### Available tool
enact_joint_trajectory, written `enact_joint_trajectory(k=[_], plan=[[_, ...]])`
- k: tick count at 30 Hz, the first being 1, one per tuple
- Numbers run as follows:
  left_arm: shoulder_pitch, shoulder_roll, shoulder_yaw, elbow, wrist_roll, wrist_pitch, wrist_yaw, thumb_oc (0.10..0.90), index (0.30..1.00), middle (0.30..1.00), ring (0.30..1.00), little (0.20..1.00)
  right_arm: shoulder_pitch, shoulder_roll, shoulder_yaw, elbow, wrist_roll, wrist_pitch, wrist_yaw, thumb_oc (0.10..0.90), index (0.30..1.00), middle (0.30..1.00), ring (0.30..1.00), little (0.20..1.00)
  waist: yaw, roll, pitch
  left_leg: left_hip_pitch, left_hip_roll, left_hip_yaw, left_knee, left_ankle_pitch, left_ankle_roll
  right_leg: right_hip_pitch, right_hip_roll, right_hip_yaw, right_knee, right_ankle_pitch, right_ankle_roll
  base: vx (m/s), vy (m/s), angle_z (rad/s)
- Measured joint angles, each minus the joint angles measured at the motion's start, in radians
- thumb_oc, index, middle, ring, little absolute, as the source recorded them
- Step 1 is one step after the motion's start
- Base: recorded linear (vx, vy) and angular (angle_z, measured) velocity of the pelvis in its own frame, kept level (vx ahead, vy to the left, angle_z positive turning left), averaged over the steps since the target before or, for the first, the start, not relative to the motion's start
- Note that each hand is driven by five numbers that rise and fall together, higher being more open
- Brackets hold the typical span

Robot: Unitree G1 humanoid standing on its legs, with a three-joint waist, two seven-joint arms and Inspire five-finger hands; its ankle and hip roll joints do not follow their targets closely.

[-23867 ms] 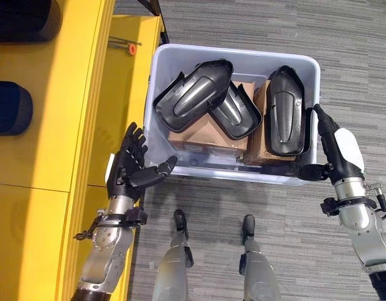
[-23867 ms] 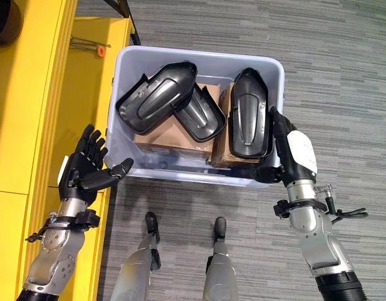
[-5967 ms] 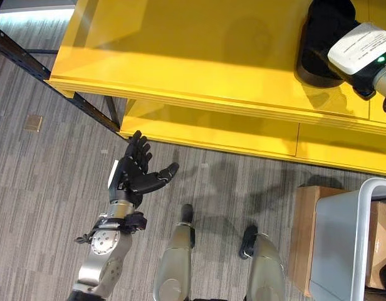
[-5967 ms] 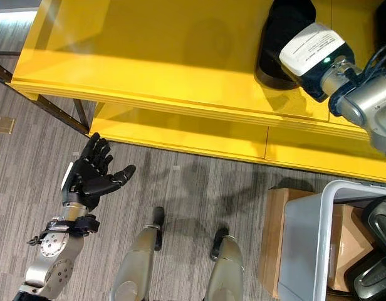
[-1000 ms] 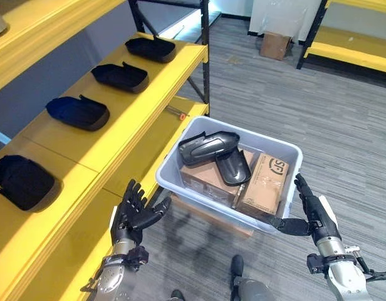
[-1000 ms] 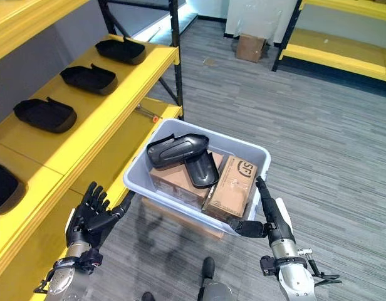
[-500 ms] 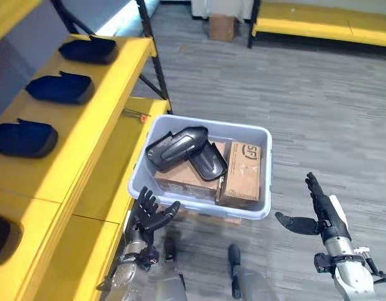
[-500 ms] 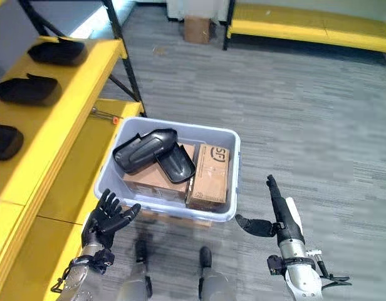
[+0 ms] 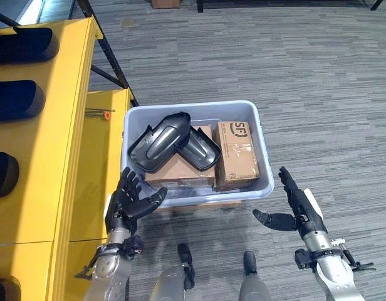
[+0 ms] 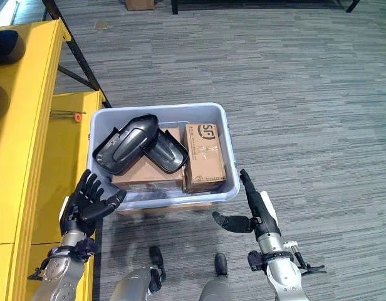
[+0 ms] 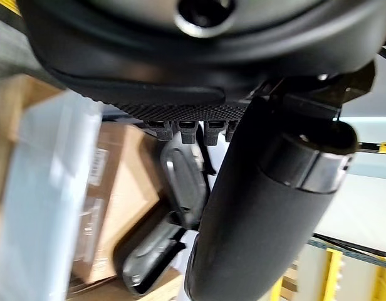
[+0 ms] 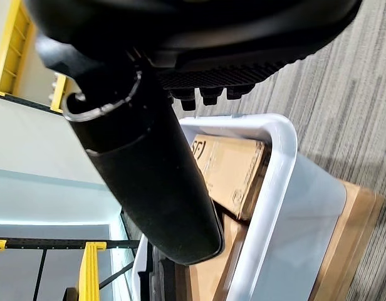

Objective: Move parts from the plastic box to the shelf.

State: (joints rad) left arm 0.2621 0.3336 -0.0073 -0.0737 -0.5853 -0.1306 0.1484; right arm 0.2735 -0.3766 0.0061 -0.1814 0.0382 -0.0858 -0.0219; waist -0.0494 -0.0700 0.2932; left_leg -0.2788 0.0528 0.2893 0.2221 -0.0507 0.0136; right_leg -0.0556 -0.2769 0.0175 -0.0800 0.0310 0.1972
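A pale plastic box (image 9: 263, 177) stands on a cardboard box on the grey floor beside the yellow shelf (image 9: 52, 144). Inside it two dark moulded parts (image 9: 156, 140) (image 9: 200, 148) lie on a flat cardboard box (image 9: 179, 174), next to an upright cardboard box (image 9: 236, 154). Four more dark parts (image 9: 24, 44) (image 9: 16, 99) (image 9: 4, 174) lie along the shelf's top. My left hand (image 9: 126, 202) is open at the box's near left corner, fingers spread, holding nothing. My right hand (image 9: 299, 209) is open just off the box's near right corner, thumb out, apart from the rim. The box (image 12: 277, 188) shows past my right thumb (image 12: 149, 169).
An orange-tipped tool (image 9: 99, 113) lies on the lower shelf board (image 9: 99, 182) left of the box. A black shelf upright (image 9: 105, 53) slants up at the back left. Grey carpet (image 9: 306, 81) spreads wide to the right and behind the box.
The camera has tilted down, so the box now sits more squarely below me. Both hands stay open beside the box's near corners.
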Motion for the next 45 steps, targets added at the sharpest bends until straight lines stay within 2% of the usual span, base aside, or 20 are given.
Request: enact_joint_trajectory(k=[6,10,15,19,22,25,27,33,45], plan=[[0.03,-0.001,0.003,-0.016,0.001,0.002,0.0,0.9,1.0,1.0,1.0,1.0,-0.01,-0.078,-0.018,-0.001,-0.058,0.0,-0.017,0.9,1.0,1.0,1.0,1.0,-0.001,-0.031,0.008,-0.033,0.072,0.005,-0.006,0.025,-0.035,-0.049,0.061,0.004,0.001,0.013,-0.028,0.02,-0.054,-0.16],[0.017,-0.001,0.004,-0.02,0.001,0.002,0.0,0.9,1.0,1.0,1.0,1.0,-0.068,-0.163,-0.02,-0.003,-0.117,-0.001,-0.035,0.9,1.0,1.0,1.0,1.0,0.002,-0.035,0.01,-0.036,0.086,-0.012,-0.024,0.04,-0.047,-0.046,0.082,-0.013,-0.005,0.016,-0.033,-0.01,-0.053,0.08],[-0.006,-0.001,-0.001,-0.023,0.001,0.001,0.001,0.9,1.0,1.0,1.0,1.0,-0.194,-0.2,-0.012,-0.009,-0.139,-0.01,-0.06,0.9,1.0,1.0,1.0,1.0,0.016,-0.037,0.015,-0.056,0.092,-0.04,-0.052,0.064,-0.057,-0.06,0.098,-0.046,-0.005,0.012,-0.039,-0.02,-0.065,0.14],[-0.047,0.004,-0.011,-0.038,0.001,0.0,0.016,0.9,1.0,1.0,1.0,1.0,-0.342,-0.225,0.067,-0.01,-0.139,-0.014,-0.082,0.9,1.0,1.0,1.0,1.0,0.033,-0.04,0.056,-0.078,0.099,-0.072,-0.056,0.077,-0.063,-0.064,0.113,-0.079,-0.005,0.011,-0.045,-0.01,-0.055,0.18],[-0.075,0.005,-0.026,-0.053,0.0,-0.003,0.042,0.9,1.0,1.0,1.0,1.0,-0.5,-0.248,0.172,0.014,-0.139,-0.001,-0.101,0.9,1.0,1.0,1.0,1.0,0.071,-0.04,0.092,-0.099,0.103,-0.087,-0.057,0.086,-0.066,-0.077,0.12,-0.094,-0.005,0.011,-0.051,-0.02,-0.058,0.11],[-0.098,0.004,-0.042,-0.055,0.0,-0.003,0.045,0.9,1.0,1.0,1.0,1.0,-0.608,-0.254,0.218,0.057,-0.14,0.009,-0.116,0.9,1.0,1.0,1.0,1.0,0.098,-0.042,0.12,-0.11,0.103,-0.103,-0.058,0.09,-0.067,-0.08,0.125,-0.11,-0.005,0.011,-0.053,-0.01,-0.031,0.16],[-0.104,0.004,-0.052,-0.055,-0.001,-0.003,0.063,0.9,1.0,1.0,1.0,1.0,-0.663,-0.255,0.23,0.08,-0.14,0.025,-0.129,0.9,1.0,1.0,1.0,1.0,0.13,-0.043,0.126,-0.126,0.1,-0.11,-0.059,0.091,-0.067,-0.089,0.124,-0.122,-0.005,0.01,-0.053,0.0,-0.025,0.09],[-0.136,0.006,-0.052,-0.058,-0.002,-0.01,0.083,0.9,1.0,1.0,1.0,1.0,-0.775,-0.26,0.279,0.12,-0.165,0.06,-0.155,0.9,1.0,1.0,1.0,1.0,0.166,-0.042,0.167,-0.14,0.097,-0.131,-0.058,0.092,-0.066,-0.088,0.127,-0.149,-0.005,0.01,-0.053,0.0,-0.011,0.1],[-0.197,0.006,-0.071,-0.057,-0.003,-0.041,0.091,0.9,1.0,1.0,1.0,1.0,-0.916,-0.258,0.357,0.234,-0.262,0.098,-0.168,0.9,1.0,1.0,1.0,1.0,0.195,-0.036,0.207,-0.179,0.084,-0.172,-0.056,0.101,-0.063,-0.099,0.127,-0.195,-0.005,0.009,-0.055,-0.01,0.0,0.1]])
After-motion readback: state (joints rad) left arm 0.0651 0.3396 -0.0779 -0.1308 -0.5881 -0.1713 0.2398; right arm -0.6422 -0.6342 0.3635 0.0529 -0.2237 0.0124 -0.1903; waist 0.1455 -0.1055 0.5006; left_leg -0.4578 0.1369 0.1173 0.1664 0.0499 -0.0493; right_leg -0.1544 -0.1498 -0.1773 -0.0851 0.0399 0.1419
